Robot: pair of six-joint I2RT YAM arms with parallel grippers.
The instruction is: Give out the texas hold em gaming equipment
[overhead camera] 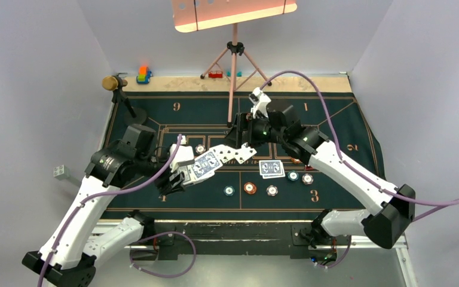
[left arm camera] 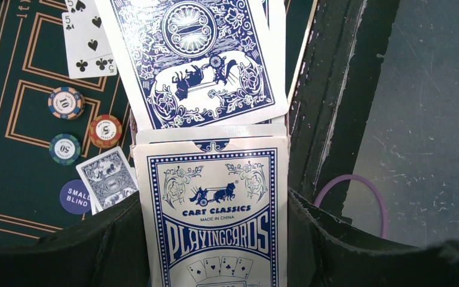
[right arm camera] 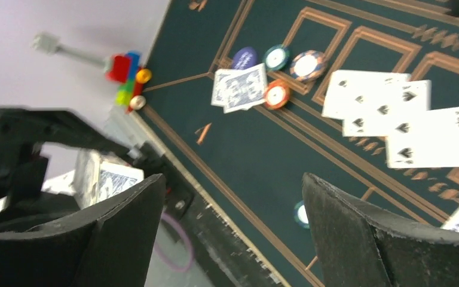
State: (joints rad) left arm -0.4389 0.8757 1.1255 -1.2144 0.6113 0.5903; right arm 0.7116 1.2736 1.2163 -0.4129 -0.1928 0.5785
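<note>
My left gripper (overhead camera: 184, 174) is shut on a blue-and-white playing-card box (left arm camera: 215, 215). A blue-backed card (left arm camera: 194, 60) sticks out of the box's top. My right gripper (right arm camera: 233, 227) is open and empty, above the felt near the box. Face-up spade cards (right arm camera: 388, 110) lie fanned on the green mat (overhead camera: 334, 119). Two blue-backed cards (right arm camera: 239, 88) lie by a dark blue chip (right arm camera: 244, 58), a teal chip (right arm camera: 276, 57), a whitish chip (right arm camera: 308, 64) and an orange chip (right arm camera: 276, 94). More blue-backed cards (overhead camera: 271, 169) and several chips (overhead camera: 250, 188) lie mid-mat.
A gold-headed microphone (overhead camera: 113, 83) on a black stand is at the back left. A tripod (overhead camera: 233, 66) stands at the back centre. Toy blocks (overhead camera: 144, 74) sit at the back edge, and others (right arm camera: 125, 75) just off the mat. The mat's near edge (left arm camera: 329, 107) drops to a grey floor.
</note>
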